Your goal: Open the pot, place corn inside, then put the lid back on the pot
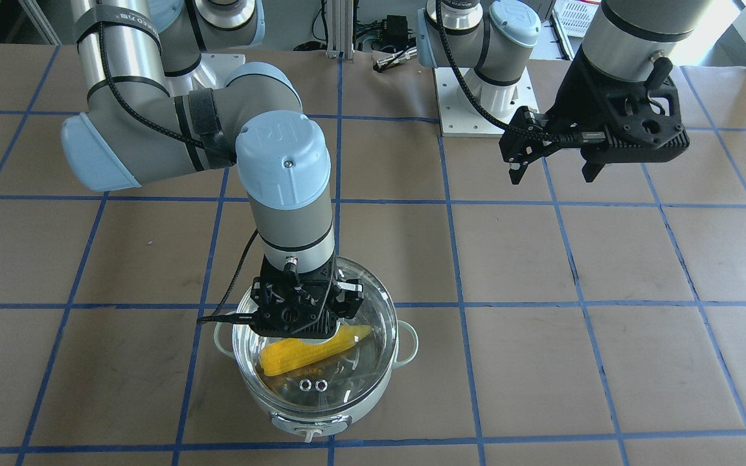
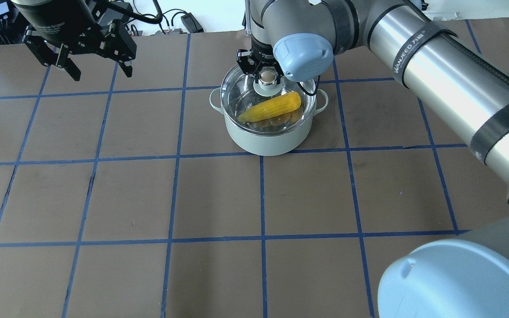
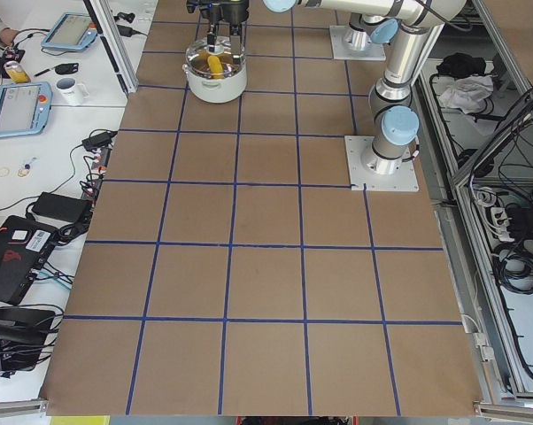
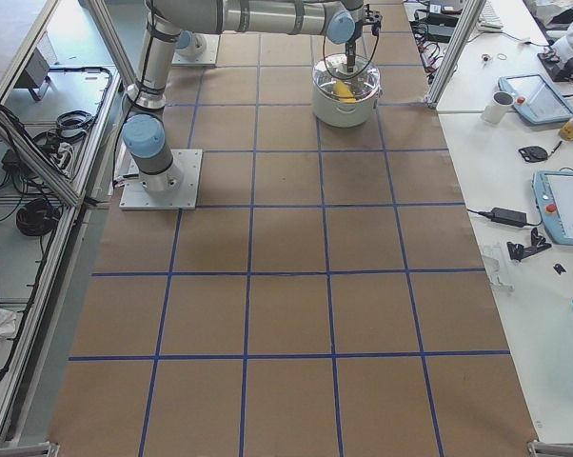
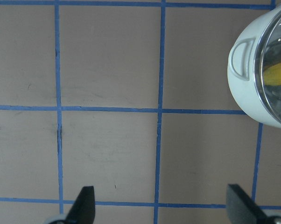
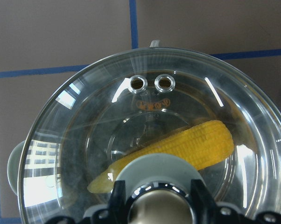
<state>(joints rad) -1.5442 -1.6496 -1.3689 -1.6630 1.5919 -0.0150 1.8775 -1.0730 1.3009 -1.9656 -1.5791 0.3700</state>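
Note:
The mint-green pot (image 2: 263, 141) stands at the far middle of the table. The yellow corn (image 2: 272, 108) lies inside it, also seen in the right wrist view (image 6: 201, 140). The clear glass lid (image 6: 84, 140) sits on the pot's rim, its two vent rings (image 1: 312, 386) facing the front knob. My right gripper (image 2: 267, 79) is straight above the lid, its fingers (image 6: 118, 196) closed against the beige knob. My left gripper (image 2: 103, 75) hangs open and empty above the table, well to the left of the pot (image 5: 243, 88).
The brown table has a blue tape grid (image 2: 261, 198). The right arm's long link (image 2: 435, 75) stretches across the right half. The left arm's base plate (image 1: 483, 97) lies at the robot's side. Tablets and a mug (image 3: 70, 88) sit on a side bench.

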